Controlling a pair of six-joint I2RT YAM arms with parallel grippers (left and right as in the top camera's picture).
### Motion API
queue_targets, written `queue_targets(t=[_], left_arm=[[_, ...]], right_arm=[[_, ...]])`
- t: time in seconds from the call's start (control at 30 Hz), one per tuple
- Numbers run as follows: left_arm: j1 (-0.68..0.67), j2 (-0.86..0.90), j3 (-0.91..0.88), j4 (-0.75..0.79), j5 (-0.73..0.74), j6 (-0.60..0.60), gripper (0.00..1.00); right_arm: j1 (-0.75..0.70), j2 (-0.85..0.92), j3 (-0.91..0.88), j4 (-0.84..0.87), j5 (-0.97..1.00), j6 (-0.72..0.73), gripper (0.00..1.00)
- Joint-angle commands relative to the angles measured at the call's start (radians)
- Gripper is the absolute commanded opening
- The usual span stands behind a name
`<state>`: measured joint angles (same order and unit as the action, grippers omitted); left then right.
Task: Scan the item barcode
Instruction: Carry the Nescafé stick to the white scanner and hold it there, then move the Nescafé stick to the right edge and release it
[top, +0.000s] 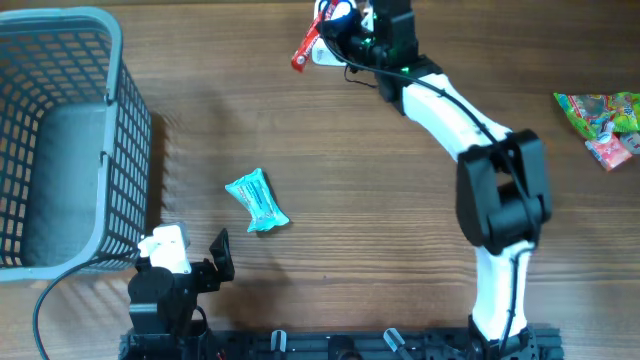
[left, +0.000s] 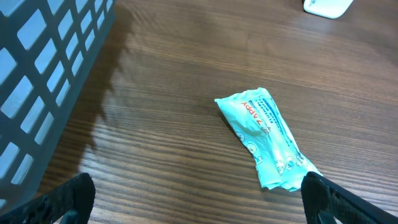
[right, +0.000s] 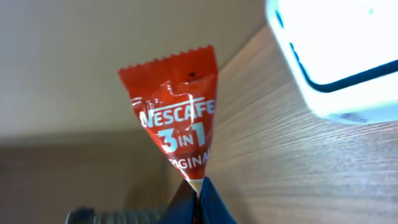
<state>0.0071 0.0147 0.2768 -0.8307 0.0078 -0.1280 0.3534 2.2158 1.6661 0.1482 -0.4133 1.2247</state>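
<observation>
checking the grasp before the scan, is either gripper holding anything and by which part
The right gripper pinches the red Nescafe sachet near its middle; the left gripper is open, holding nothing.

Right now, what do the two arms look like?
Right arm: white links, bulky black joints, a thin black cable at the wrist. Left arm: mostly black, a white block on top, a black lead looping out beside it, black jaws.
</observation>
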Motion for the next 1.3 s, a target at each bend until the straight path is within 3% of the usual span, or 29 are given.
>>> queue_targets(t=[0.0,0.27,0.37,0.5,0.67,0.73,0.83,1.0,1.03,1.07,1.1,1.13,1.27], left_arm=[[-0.005,-0.006,-0.004,0.002,-0.009,0.019,1.0],[-0.005,-0.006,-0.004,0.002,-0.009,0.019,1.0],[-0.005,-0.006,-0.004,0.002,-0.009,0.019,1.0],[-0.005,-0.006,-0.004,0.002,-0.009,0.019,1.0],[-0.005,-0.006,-0.004,0.002,-0.009,0.019,1.0],[-0.005,-0.006,-0.004,0.002,-0.009,0.019,1.0],[-0.005,-0.006,-0.004,0.002,-0.009,0.019,1.0],[-0.005,-0.006,-0.004,0.002,-0.009,0.019,1.0],[-0.005,-0.006,-0.004,0.002,-0.009,0.019,1.0],[-0.005,-0.006,-0.004,0.002,-0.009,0.019,1.0],[-0.005,-0.006,-0.004,0.002,-0.009,0.019,1.0],[-0.005,-0.006,-0.004,0.002,-0.009,0.019,1.0],[-0.005,-0.006,-0.004,0.002,-0.009,0.019,1.0]], right_arm=[[-0.002,0.124,0.095,0.008,0.039,0.116,0.05],[-0.009,0.23,0.326,-0.151,0.096,0.126,0.05],[-0.019,0.226,0.349,-0.2,0.089,0.043,0.05],[-0.058,0.16,0.376,-0.434,0.084,-0.103,0.05],[-0.259,0.016,0.376,-0.97,0.155,-0.306,0.05],[-0.356,-0.003,0.376,-1.112,0.207,-0.385,0.05],[-0.517,0.0,0.362,-1.248,0.277,-0.542,0.04],[-0.705,0.004,0.271,-1.271,0.468,-0.628,0.04],[-0.748,0.004,0.245,-1.238,0.455,-0.699,0.04],[-0.778,0.004,0.239,-1.224,0.41,-0.798,0.33],[-0.8,0.003,0.242,-1.225,0.37,-0.859,0.88],[-0.813,-0.002,0.255,-1.24,0.347,-0.885,1.0],[-0.788,-0.046,0.326,-1.304,0.235,-0.945,1.0]])
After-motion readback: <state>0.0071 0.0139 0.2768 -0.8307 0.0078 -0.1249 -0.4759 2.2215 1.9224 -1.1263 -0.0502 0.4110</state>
